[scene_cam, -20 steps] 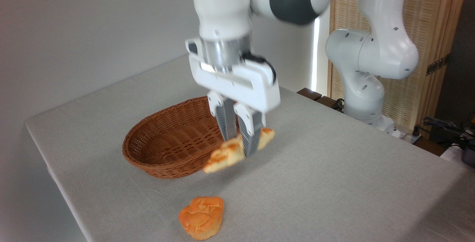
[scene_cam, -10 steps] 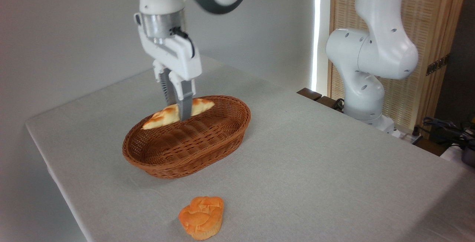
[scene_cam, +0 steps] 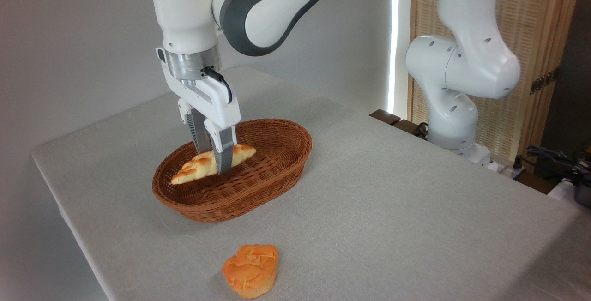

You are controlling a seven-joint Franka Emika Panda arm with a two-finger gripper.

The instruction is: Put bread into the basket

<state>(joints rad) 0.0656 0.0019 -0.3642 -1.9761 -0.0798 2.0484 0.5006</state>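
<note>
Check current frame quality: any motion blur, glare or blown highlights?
Fixed camera: gripper, bread and basket edges are sharp, no motion blur; soft diffuse light, faint shadows on the table; only the bright window strip behind the arm is blown out.

I can't see the middle of the bread [scene_cam: 198,170]: the near finger [scene_cam: 223,153] covers it. Much of the basket's floor shows over the near wall, but I cannot tell whether the loaf touches it. The arm [scene_cam: 258,10] runs off the top edge, and the bench [scene_cam: 392,227] is cut off below and right.
</note>
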